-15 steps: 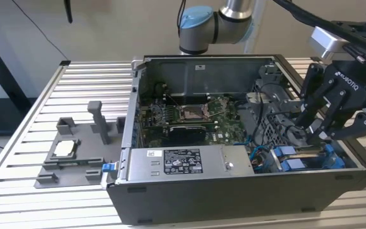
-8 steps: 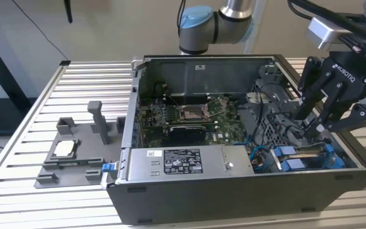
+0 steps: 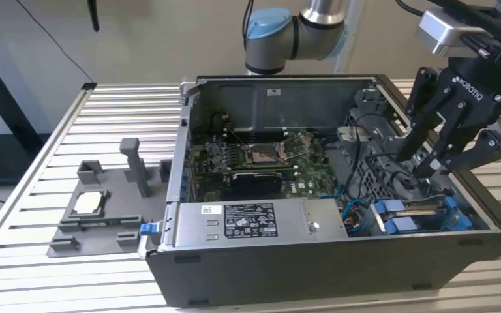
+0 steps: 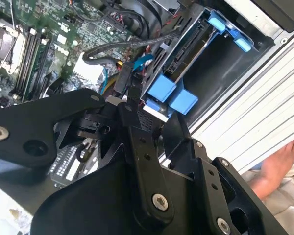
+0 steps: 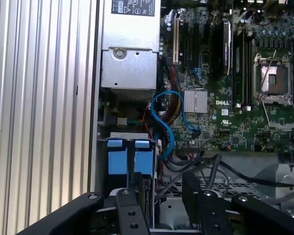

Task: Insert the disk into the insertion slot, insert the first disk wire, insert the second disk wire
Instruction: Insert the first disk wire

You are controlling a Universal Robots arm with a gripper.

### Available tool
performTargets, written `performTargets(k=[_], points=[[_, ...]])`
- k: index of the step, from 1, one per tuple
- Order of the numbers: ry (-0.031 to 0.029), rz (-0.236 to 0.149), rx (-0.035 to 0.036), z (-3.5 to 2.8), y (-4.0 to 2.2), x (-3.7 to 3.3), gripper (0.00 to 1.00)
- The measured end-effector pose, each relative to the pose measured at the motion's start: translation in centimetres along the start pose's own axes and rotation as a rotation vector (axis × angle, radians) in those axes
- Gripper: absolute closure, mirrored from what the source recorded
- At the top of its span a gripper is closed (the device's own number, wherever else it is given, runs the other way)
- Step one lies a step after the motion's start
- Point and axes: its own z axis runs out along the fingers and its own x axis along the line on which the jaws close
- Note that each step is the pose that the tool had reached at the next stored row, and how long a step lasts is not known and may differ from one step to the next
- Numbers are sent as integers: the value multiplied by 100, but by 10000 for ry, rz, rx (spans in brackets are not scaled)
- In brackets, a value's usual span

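Gripper (image 3: 422, 171) close above the disk (image 3: 426, 212) in the insertion slot (image 3: 368, 176)

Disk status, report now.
Gripper low, just above the disk. Disk sits in the insertion slot, blue tabs showing. Loose black cables close by gripper.

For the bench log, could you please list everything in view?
table: one, silver, under everything
computer case: one, dark grey, open, on the table
circuit board: one, green, inside the case
power box: one, grey, at the case's near wall
drive cage: one, grey, inside the case, exterior view's right
disk: one, silver with blue carrier, in the cage
wires: several, blue, black, red, beside the cage
holder: one, grey, on the table, exterior view's left
chip: one, silver, on the holder
arm: one, silver and blue, behind the case
gripper: one, black, open, over the cage
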Motion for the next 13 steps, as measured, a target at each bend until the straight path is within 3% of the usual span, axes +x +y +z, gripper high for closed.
performTargets(k=[5,10,12,13], points=[[-163,-33,124,7,3,-96,53],[-137,-273,535,36,-1,-157,53],[-128,-365,623,51,-3,-163,53],[-127,-377,635,53,-4,-163,53]])
